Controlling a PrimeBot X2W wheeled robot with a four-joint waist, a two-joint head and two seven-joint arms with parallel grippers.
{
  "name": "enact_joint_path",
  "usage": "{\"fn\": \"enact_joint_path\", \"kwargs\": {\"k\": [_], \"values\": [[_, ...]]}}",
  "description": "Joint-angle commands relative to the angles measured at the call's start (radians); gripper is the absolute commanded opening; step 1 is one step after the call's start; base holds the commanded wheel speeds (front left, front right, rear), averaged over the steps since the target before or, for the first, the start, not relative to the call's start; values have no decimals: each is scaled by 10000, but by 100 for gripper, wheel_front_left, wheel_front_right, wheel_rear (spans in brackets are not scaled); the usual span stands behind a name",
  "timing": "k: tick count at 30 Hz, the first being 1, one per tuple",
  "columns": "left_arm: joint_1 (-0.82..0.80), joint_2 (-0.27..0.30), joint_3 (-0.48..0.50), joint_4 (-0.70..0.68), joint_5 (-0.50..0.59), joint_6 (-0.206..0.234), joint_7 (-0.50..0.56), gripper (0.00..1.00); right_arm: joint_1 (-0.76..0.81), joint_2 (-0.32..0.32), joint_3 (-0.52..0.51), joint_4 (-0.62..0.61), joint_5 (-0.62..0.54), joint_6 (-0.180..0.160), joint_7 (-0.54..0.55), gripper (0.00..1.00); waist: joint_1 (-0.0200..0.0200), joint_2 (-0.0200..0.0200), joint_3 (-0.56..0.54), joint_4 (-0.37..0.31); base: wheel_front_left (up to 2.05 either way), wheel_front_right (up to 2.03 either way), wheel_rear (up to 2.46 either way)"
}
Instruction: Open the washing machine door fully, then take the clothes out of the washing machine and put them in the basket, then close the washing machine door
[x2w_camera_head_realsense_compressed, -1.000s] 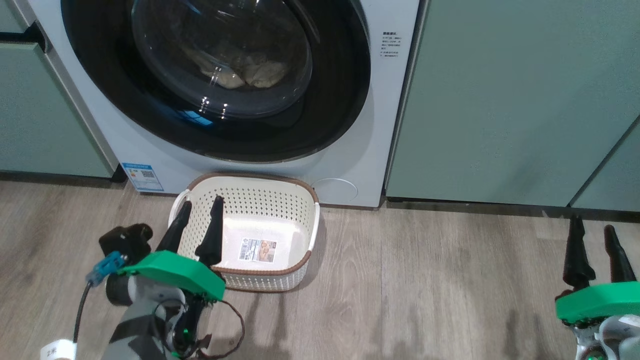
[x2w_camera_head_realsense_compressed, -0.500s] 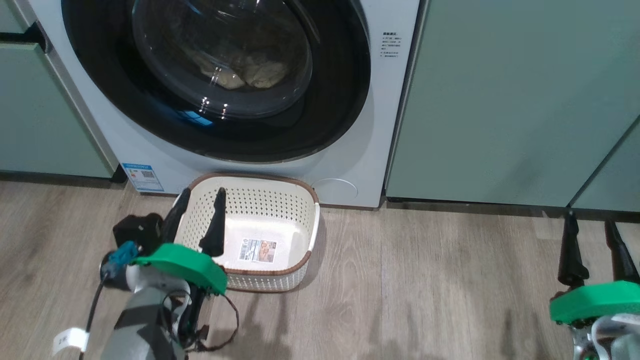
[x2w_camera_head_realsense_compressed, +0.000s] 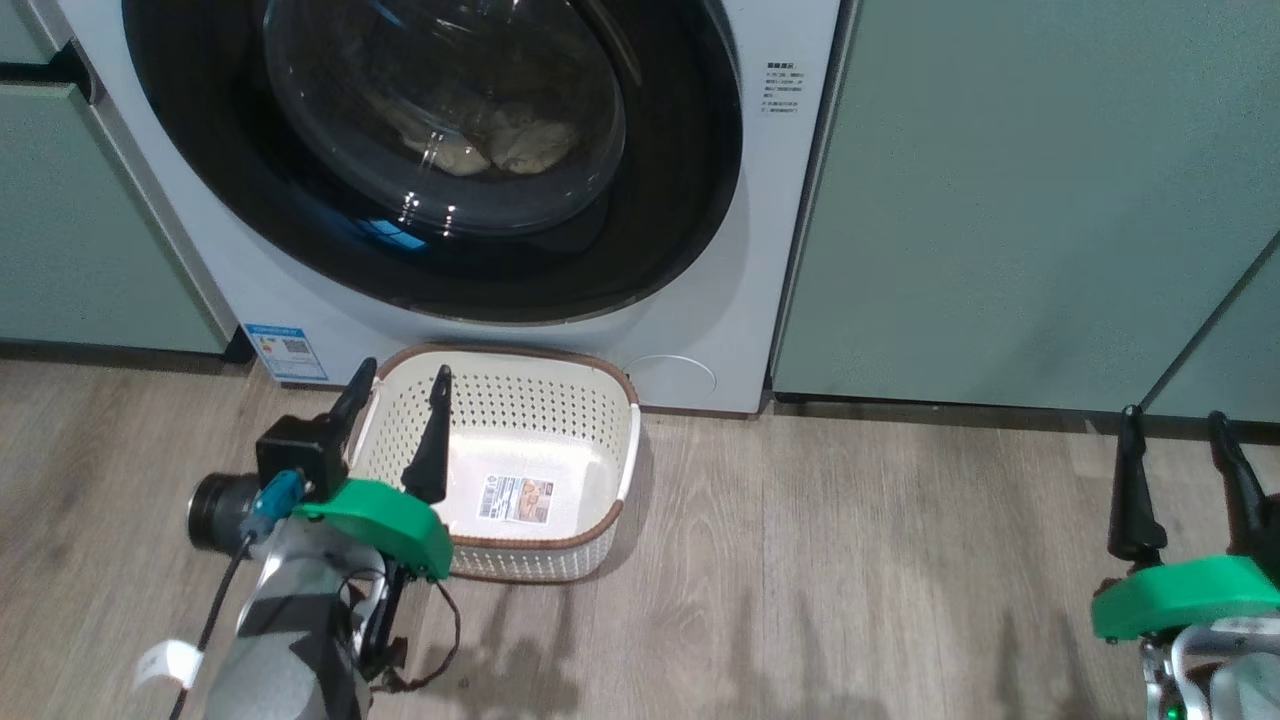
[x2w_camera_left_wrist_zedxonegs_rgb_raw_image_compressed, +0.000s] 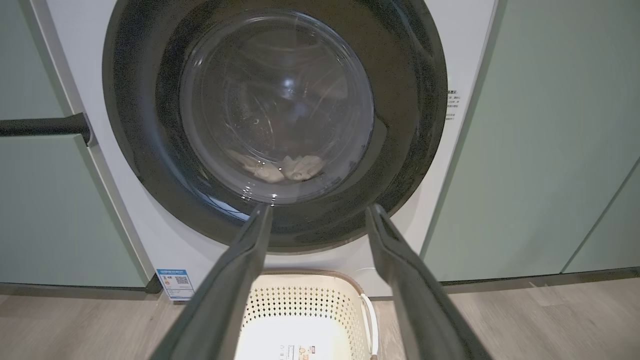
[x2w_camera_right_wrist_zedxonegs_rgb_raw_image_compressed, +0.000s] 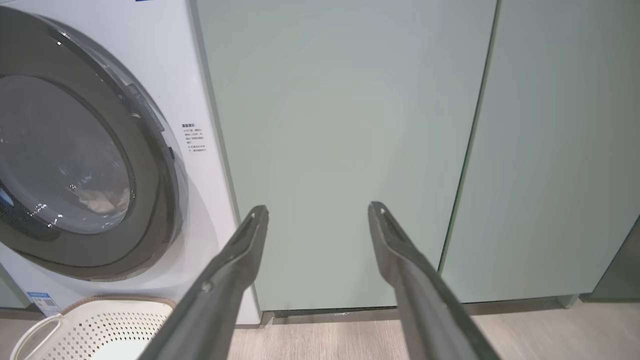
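Your jaws stand released: left gripper (x2w_camera_head_realsense_compressed: 404, 368) at seven o'clock by the basket (x2w_camera_head_realsense_compressed: 530, 565), right gripper (x2w_camera_head_realsense_compressed: 1174, 413) at four o'clock.

Left gripper (x2w_camera_head_realsense_compressed: 404, 370): two long dark tapering fingers (x2w_camera_head_realsense_compressed: 432, 450), bright green plastic wrist plate (x2w_camera_head_realsense_compressed: 385, 520)
Right gripper (x2w_camera_head_realsense_compressed: 1174, 414): the same
Left forearm (x2w_camera_head_realsense_compressed: 285, 650): pale grey, black cable (x2w_camera_head_realsense_compressed: 222, 610), white tag (x2w_camera_head_realsense_compressed: 165, 663), blue connector (x2w_camera_head_realsense_compressed: 272, 495)

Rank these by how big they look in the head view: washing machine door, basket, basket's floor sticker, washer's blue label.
1. washing machine door, though cut off at the top.
2. basket.
3. sticker and blue label: about alike, not ranked.
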Motion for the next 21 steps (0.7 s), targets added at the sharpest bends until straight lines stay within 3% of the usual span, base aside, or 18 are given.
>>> {"fn": "enact_joint_path", "kwargs": {"k": [1, 21], "values": [[-648, 198, 333, -188, 373, 72, -166, 100, -656, -204, 281, -350, -372, 37, -195, 100, 0, 0, 4, 11, 0, 0, 0], [-895, 142, 599, 832, -42, 105, -166, 100, -627, -204, 319, -130, 195, 37, -195, 100, 0, 0, 26, 34, 0, 0, 0]]}}
